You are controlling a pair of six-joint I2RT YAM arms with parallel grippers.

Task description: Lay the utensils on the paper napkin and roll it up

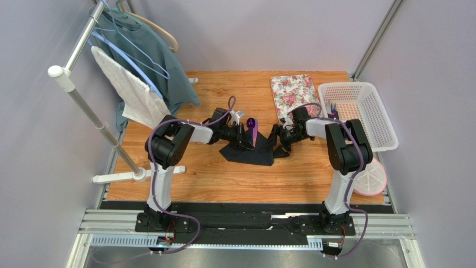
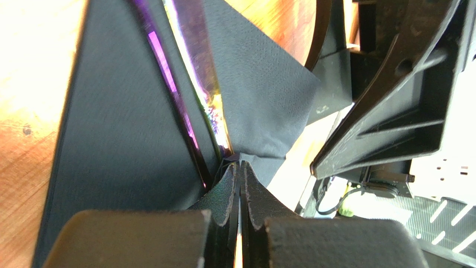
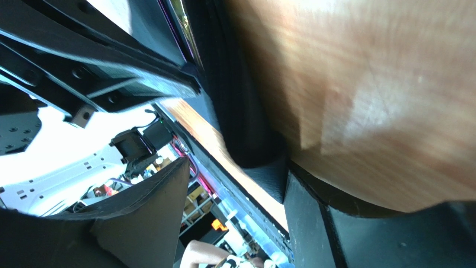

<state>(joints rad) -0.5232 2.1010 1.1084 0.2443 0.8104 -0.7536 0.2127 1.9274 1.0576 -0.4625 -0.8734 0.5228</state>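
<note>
Where the two arms meet at the middle of the wooden table, the black paper napkin lies rumpled and partly folded. Much of it is covered from above by the left gripper and the right gripper. A purple spoon shows its round bowl just past the napkin's far edge. Its handle runs back beside the left gripper's fingers into the napkin's fold.

From the left wrist, the utensils show as two glossy purple strips lying in a fold of the napkin. Both are cut off by the top of the picture, so which one is the spoon cannot be told. The left gripper's fingers are pressed together with only a thin bright slit between them. The napkin's gathered edge meets their tips, and they seem to pinch it, though the contact itself sits in shadow.

The right wrist view is blurred and tilted. Its two fingers stand apart, with the rail visible through the gap. A dark band, probably the napkin, runs across the wood, and whether either finger touches it cannot be told.

A white basket at the right holds a dark fork, with only its prongs clear. A floral mat lies beyond the napkin. A pink-rimmed dish is half hidden behind the right arm.
</note>
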